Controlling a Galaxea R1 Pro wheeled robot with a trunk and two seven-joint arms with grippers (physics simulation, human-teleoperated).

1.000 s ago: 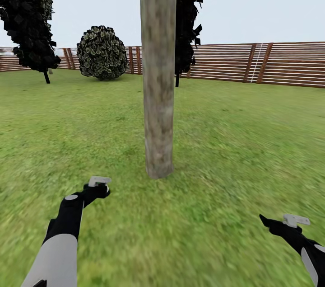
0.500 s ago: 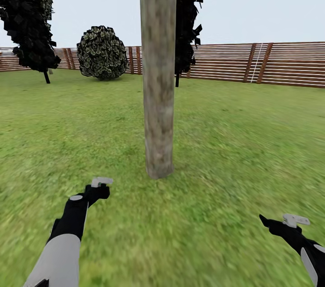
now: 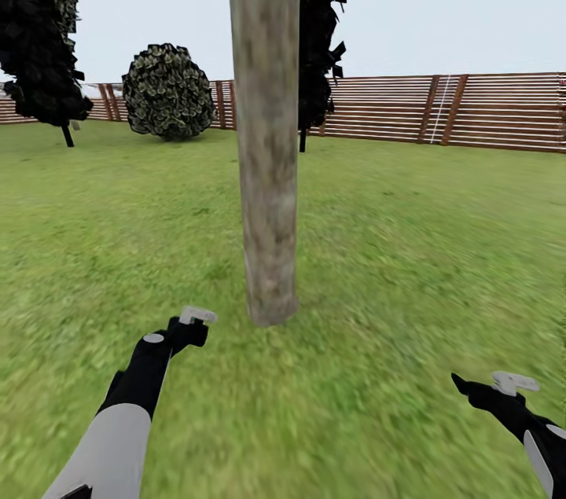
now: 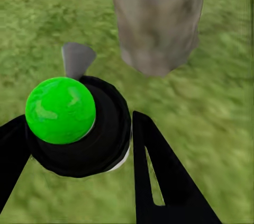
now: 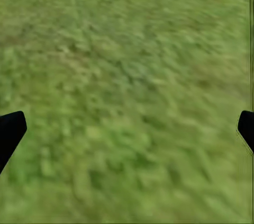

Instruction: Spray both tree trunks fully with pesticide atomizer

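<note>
Gripping the pesticide atomizer (image 4: 79, 128) in our left tool (image 3: 187, 328), nozzle toward the tree trunk (image 3: 266, 137) just ahead, we should probably sweep the spray from base upward. Our right tool (image 3: 491, 390) hangs wide and empty over the grass floor (image 3: 409, 263). Beyond stand a round bush (image 3: 167, 92) and the slatted fence (image 3: 472, 112).

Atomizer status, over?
Left gripper shut on atomizer, nozzle toward trunk. Right gripper open over grass, empty. Nothing between atomizer and trunk.
</note>
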